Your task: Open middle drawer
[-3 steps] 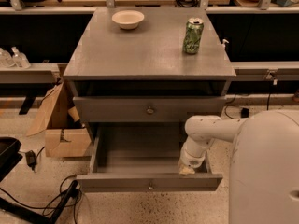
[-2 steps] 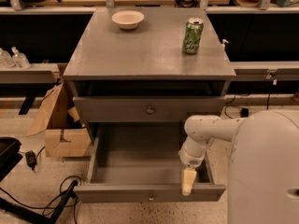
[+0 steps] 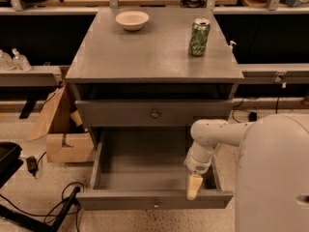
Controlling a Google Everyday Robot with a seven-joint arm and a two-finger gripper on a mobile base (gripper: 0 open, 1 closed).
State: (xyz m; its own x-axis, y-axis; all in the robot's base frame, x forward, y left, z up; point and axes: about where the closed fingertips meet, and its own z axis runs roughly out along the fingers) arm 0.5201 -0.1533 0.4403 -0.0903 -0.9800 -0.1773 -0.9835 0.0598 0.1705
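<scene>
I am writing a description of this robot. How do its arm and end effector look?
The arm is white, with smooth rounded shells and a bulging round joint, narrowing to a short cylinder. The end effector, over the open drawer's front right corner, is pale tan and tapered. No cables or markings show.

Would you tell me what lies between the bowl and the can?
Camera view shows only bare cabinet top between bowl and can; the pincer hangs over the pulled-out middle drawer.
</scene>
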